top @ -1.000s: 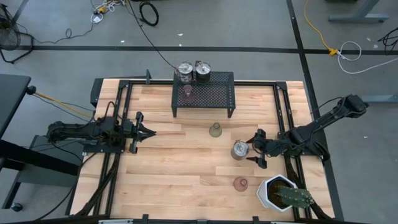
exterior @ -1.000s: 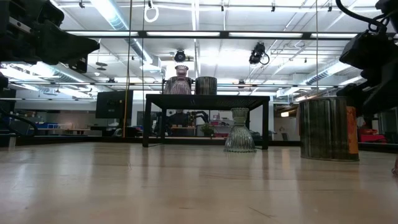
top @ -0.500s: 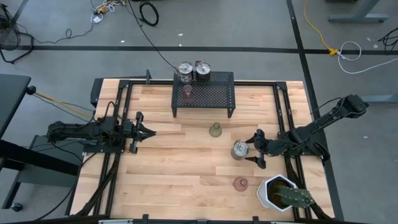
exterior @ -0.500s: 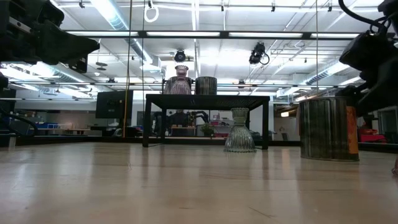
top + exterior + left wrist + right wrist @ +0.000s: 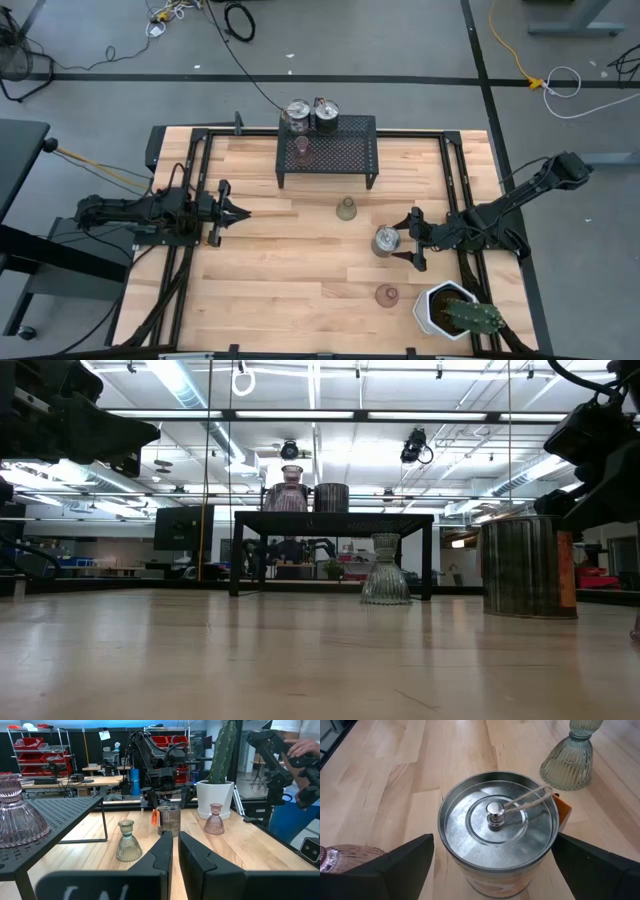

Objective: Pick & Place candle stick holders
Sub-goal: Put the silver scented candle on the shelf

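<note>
**Right gripper settling over the silver can holder; almost nothing had moved in the last second.**
We saw the black perforated-metal rack (image 5: 327, 150) already bearing three holders; the lidded, ribbed silvery tin holder (image 5: 498, 836) stood on the pale wood table (image 5: 270, 280), the right gripper (image 5: 411, 240) gaping wide about it, barely nearer, grasp pending; the left gripper (image 5: 240, 211) waited pinched.

On the rack (image 5: 328, 150) at the table's (image 5: 280, 280) far edge stand two metal holders (image 5: 312, 114) and one glass cup (image 5: 302, 147). Nearer lie the green cup (image 5: 346, 209), a third can (image 5: 386, 240), another cup (image 5: 387, 295), seemingly beside the cactus pot (image 5: 442, 308).
</note>
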`<state>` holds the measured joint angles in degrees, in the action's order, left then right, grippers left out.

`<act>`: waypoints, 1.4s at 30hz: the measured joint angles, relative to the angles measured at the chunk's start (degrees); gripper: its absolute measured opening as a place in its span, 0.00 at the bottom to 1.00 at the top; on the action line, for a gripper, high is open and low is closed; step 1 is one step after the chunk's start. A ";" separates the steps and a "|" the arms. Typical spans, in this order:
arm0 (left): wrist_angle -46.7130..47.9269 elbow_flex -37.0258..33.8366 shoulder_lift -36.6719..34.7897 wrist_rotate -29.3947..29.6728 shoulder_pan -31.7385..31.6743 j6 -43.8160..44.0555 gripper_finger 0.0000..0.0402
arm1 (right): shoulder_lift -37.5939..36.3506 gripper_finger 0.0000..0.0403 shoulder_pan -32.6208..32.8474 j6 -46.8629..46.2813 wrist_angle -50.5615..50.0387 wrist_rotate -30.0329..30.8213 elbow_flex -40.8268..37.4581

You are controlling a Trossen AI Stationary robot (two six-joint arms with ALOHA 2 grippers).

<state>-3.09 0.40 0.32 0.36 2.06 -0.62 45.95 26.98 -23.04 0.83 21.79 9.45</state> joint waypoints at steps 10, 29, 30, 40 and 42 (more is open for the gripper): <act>0.00 0.00 0.00 0.00 0.00 -0.02 0.09 | 3.70 0.99 -1.09 2.02 4.25 0.79 0.00; 0.00 0.00 -0.02 0.00 0.00 -0.02 0.09 | 8.69 0.99 -1.84 4.28 9.69 -0.38 0.00; 0.00 0.00 0.00 0.00 -0.02 0.00 0.09 | 8.85 0.99 -1.84 4.28 9.93 -0.41 0.00; -0.01 0.00 0.00 0.00 -0.02 0.00 0.09 | 9.17 0.99 -1.84 4.29 9.96 -0.45 0.00; -0.01 0.00 0.00 0.00 -0.01 0.00 0.09 | 9.17 0.99 -1.84 4.29 9.95 -0.45 0.00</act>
<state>-3.10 0.40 0.32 0.36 2.05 -0.62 55.11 25.15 -18.74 10.78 21.34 9.45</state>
